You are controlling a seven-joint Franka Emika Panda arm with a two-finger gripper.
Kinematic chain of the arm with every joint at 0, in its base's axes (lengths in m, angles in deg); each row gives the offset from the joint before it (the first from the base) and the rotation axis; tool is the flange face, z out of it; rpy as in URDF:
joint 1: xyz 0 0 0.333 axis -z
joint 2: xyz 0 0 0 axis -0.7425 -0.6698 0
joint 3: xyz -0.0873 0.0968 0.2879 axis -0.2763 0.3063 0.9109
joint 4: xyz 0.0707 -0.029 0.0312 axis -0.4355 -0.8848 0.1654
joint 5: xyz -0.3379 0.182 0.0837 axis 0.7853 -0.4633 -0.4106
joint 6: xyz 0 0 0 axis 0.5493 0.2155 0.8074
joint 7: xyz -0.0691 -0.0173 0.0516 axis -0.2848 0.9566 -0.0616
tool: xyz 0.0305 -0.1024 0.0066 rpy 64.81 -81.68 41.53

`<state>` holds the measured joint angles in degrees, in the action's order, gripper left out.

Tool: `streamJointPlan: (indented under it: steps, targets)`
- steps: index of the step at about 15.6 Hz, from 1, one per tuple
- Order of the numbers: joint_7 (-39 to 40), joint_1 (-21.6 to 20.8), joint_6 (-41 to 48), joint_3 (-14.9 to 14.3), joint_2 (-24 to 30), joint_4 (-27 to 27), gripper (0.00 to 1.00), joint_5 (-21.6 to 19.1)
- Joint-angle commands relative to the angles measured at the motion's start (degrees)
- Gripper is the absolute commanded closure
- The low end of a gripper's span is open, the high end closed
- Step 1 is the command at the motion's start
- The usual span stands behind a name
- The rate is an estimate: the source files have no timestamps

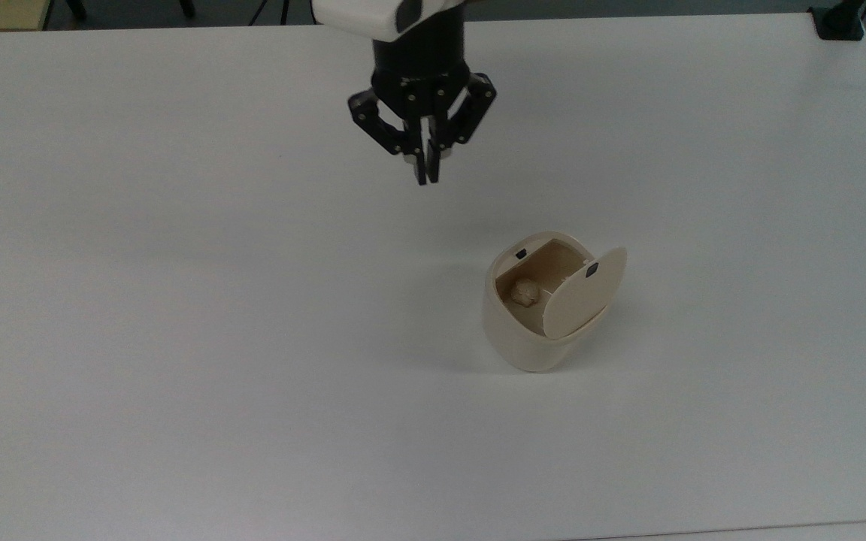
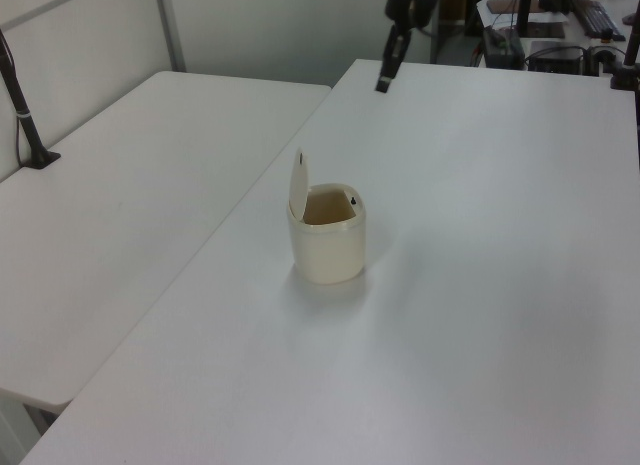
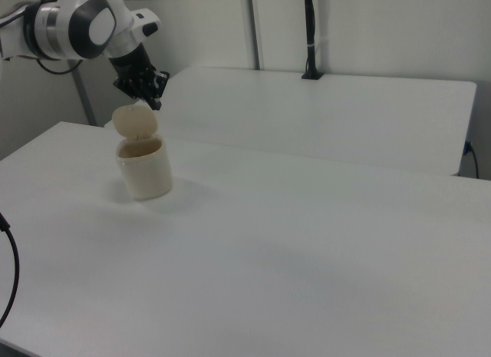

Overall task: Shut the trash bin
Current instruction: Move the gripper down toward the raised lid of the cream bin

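The arm's outer link is a smooth, glossy white shell with a dark grey oval cap set into its side, seen in the top view directly above the end effector point(image 1: 424, 180); in the right view the same white casing point(image 3: 80, 23) carries a round grey-black joint cover ringed in silver-grey, with a black cable trailing off behind it. Below the white shell sits a short black cylindrical wrist, and from it the end effector spreads as two black angular linkage arms studded with small pale screw heads. Its two slim black fingers point(image 1: 419, 167) have pale grey inserts near their roots and narrow to flat, blade-like tips.
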<state>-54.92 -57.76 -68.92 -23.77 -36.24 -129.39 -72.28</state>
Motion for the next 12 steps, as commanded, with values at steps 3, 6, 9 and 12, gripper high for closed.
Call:
streamJointPlan:
  steps: [3,6,9,12]
  targets:
    - [0.6,-6.0,-14.5,-0.6,-3.2,0.2,0.98,-0.9]
    - [0.7,-8.4,-22.3,-0.6,-5.7,0.2,1.0,-0.8]
    - [1.0,-9.4,-29.7,-0.6,-8.2,0.3,1.0,-0.7]
    - [1.4,-10.3,-34.0,-0.6,-10.0,0.3,1.0,-0.5]
